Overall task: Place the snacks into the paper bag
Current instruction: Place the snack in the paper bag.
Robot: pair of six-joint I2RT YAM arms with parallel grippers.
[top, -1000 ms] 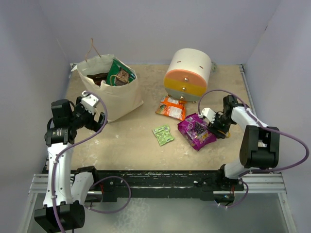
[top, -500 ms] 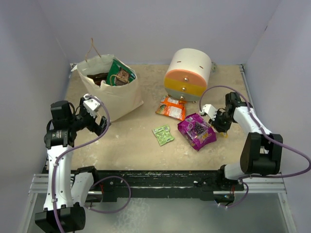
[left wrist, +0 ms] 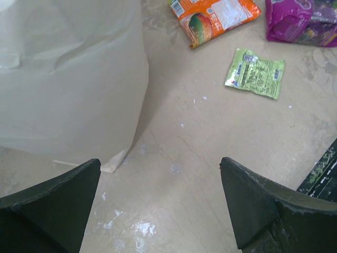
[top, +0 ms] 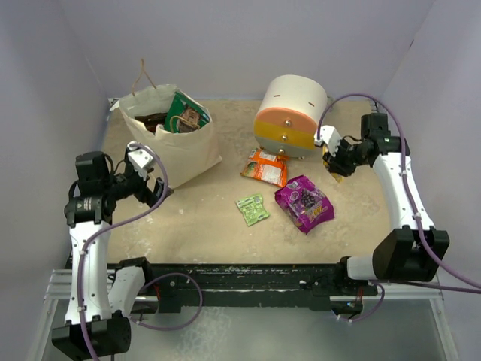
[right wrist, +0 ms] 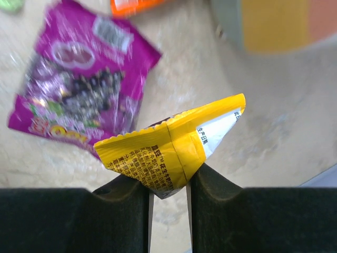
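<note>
The crinkled yellow foil packet carries small dark print, seemingly Chinese characters, too fine to read. The right gripper pinches its lower corner in the air beside the round white-orange-yellow drawer unit, well apart from the cream paper bag. The left gripper gapes wide beside the bag, holding nothing.

Pale lavender-grey walls close in the bench on three sides, under soft, even light. The bench top is beige, scuffed and flecked with white marks. A black rail runs along its near edge.
</note>
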